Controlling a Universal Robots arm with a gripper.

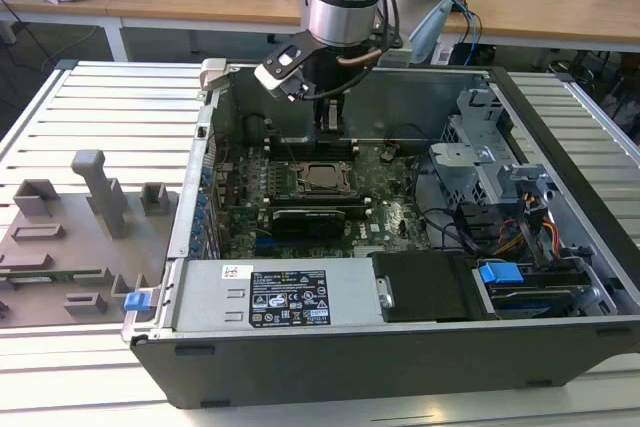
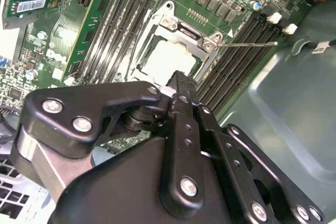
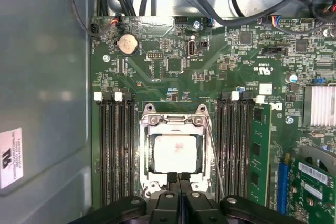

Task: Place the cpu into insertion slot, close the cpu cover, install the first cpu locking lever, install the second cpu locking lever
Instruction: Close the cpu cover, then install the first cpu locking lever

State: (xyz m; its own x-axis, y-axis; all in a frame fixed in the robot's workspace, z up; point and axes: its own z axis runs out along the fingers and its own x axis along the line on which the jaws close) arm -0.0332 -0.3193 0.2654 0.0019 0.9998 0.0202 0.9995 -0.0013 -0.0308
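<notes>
Our gripper (image 3: 178, 178), closed tight and empty, just beside the cpu (image 3: 177, 152) within the cpu cover (image 3: 177, 123).

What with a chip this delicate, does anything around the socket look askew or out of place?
One thin locking lever juts free from the insertion slot, slanting across the memory slots rather than latched flat. The cpu sits square under the cpu cover.

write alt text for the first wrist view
A silvery cpu sits at the centre of a green motherboard, framed by the metal cpu cover. The black gripper, fingertips together, is at the cover's edge. Long black memory slots run along both sides.
</notes>
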